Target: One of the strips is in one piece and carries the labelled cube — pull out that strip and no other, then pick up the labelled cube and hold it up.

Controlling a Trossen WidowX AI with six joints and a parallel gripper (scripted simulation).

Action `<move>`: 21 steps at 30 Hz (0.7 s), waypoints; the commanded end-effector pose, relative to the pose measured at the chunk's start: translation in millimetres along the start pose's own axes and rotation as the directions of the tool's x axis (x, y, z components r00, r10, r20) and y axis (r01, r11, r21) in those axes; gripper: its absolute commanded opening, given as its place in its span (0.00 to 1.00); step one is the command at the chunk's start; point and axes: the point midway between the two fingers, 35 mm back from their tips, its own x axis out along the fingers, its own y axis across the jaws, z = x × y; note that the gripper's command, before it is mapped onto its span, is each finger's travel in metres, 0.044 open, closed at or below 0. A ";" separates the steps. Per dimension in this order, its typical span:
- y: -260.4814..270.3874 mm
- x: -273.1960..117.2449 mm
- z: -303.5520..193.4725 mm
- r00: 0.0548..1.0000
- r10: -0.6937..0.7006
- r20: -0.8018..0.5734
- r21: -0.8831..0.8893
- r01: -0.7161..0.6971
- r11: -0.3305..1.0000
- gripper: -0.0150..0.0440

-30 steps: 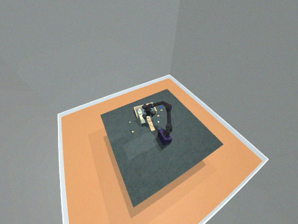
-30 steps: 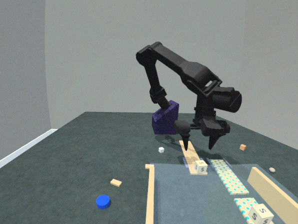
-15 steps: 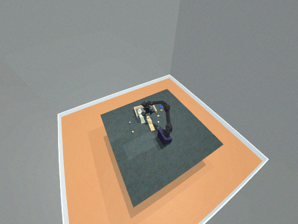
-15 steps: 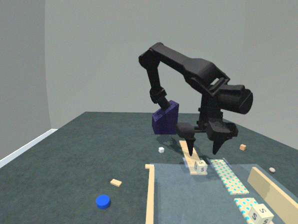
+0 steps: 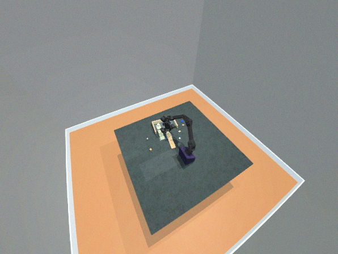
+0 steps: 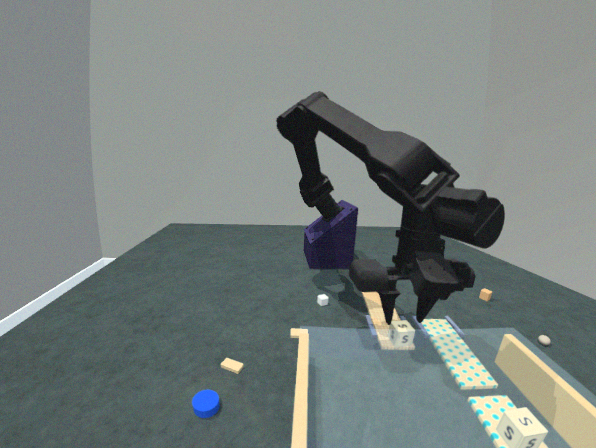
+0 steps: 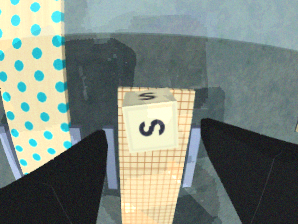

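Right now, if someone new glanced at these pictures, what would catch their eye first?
Probably the black arm bent over the dark mat, its gripper half closed, fingers either side of a small cube marked S. That cube sits on a tan gridded strip in one piece. Beside it lie cyan-dotted strip pieces with a gap between them, the nearer one carrying another S cube.

In the wrist view, both fingertips are in view. In the top view, the labelled cube is hidden, probably under the gripper (image 5: 168, 126).
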 end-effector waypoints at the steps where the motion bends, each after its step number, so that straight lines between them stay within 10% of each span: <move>1: 0.6 7.8 -0.9 1.000 -0.004 -0.001 -0.006 0.004 1.000 0.68; 21: -0.5 30.3 -1.1 1.000 -0.002 -0.002 0.000 0.002 1.000 0.59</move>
